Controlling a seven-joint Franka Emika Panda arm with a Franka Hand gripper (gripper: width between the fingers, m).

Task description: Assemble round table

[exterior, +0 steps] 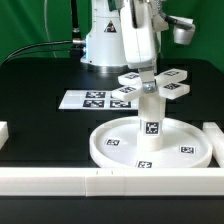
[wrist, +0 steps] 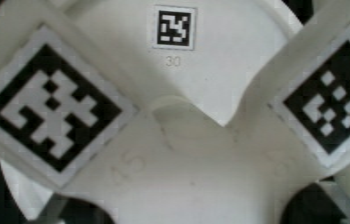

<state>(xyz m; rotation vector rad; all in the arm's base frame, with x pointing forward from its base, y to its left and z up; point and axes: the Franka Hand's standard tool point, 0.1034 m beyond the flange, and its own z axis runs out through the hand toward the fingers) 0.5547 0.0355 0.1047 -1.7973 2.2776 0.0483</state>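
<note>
The large rimmed round disc (exterior: 105, 150) lies on the black table near the front. The thick short cylinder (exterior: 150, 130) stands upright in its central socket. The cross-shaped piece (exterior: 165, 88) sits on top of the cylinder, its arms showing tags. My gripper (exterior: 143, 72) comes straight down onto the cross's middle and is shut on it. In the wrist view the cross-shaped piece (wrist: 190, 120) fills the frame with two tags, and my dark fingertips (wrist: 83, 212) flank its hub, with my gripper (wrist: 198, 212) centred there.
The marker board (exterior: 88, 98) lies flat behind the disc toward the exterior view's left. Long white rails run along the front (exterior: 100, 180) and at both sides (exterior: 212, 135). The arm's white base (exterior: 105, 40) stands at the back.
</note>
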